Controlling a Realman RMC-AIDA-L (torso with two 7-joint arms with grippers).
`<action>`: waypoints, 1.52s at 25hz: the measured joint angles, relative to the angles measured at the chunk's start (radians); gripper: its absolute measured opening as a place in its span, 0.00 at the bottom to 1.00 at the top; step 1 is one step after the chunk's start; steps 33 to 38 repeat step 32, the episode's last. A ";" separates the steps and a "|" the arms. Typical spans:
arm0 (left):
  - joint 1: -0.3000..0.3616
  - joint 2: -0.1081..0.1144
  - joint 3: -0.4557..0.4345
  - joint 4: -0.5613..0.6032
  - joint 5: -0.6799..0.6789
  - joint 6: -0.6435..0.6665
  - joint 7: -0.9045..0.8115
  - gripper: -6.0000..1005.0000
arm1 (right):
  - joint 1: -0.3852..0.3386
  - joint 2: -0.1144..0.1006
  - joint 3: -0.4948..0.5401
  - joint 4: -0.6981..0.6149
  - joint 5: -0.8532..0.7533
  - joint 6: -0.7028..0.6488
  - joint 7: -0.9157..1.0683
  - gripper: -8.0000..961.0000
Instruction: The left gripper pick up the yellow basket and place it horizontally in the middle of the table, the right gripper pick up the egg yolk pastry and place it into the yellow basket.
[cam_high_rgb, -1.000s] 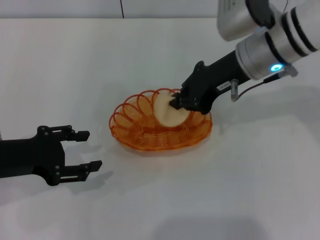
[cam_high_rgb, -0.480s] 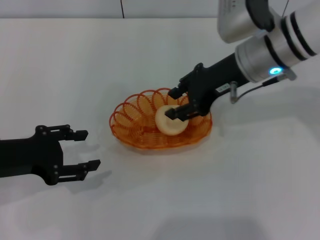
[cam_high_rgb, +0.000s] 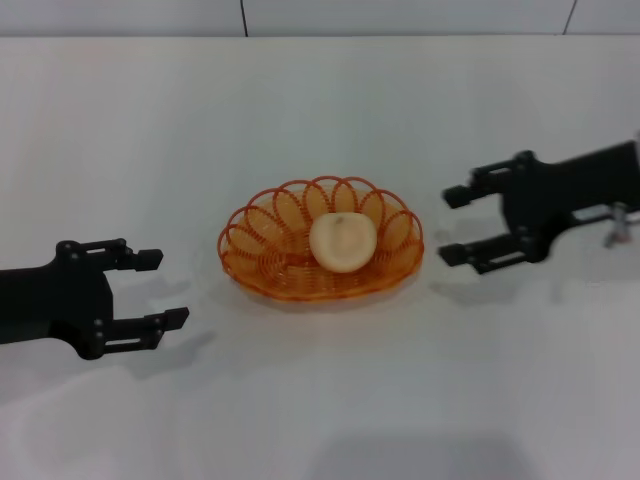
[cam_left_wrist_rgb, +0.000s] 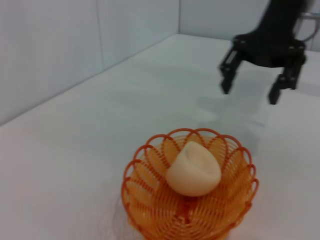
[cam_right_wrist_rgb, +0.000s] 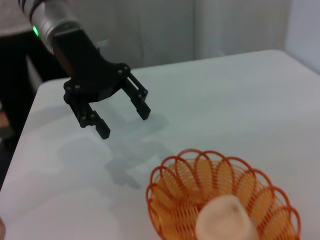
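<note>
Left gripper (cam_high_rgb: 165, 290): I am holding it open, empty.
Right gripper (cam_high_rgb: 452, 225): open, empty.
Risk: egg yolk pastry (cam_high_rgb: 343, 241) is leaning; bumping yellow basket (cam_high_rgb: 250, 262) could roll it.

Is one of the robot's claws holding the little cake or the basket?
No. The left gripper and right gripper are both open and empty, either side of the yellow basket. The egg yolk pastry lies inside it.

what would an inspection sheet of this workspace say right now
surface: white table, bare apart from the job's things
job's things: basket mid-table; pastry resting inside it
clutter: nothing seen
grippers: left gripper open, beside the basket, empty; right gripper open, on the basket's other side, empty
cables: thin cable by the right arm
surroundings: pale wall panels behind the table
</note>
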 joint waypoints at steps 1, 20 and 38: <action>-0.001 0.001 -0.007 -0.002 -0.001 0.000 0.003 0.72 | -0.014 -0.001 0.032 0.012 0.000 -0.015 -0.019 0.71; -0.105 0.013 -0.054 -0.144 0.011 0.062 0.044 0.72 | -0.085 -0.042 0.139 0.154 0.000 -0.102 -0.169 0.89; -0.106 0.013 -0.055 -0.141 0.014 0.065 0.036 0.72 | -0.095 -0.053 0.168 0.157 -0.001 -0.102 -0.171 0.89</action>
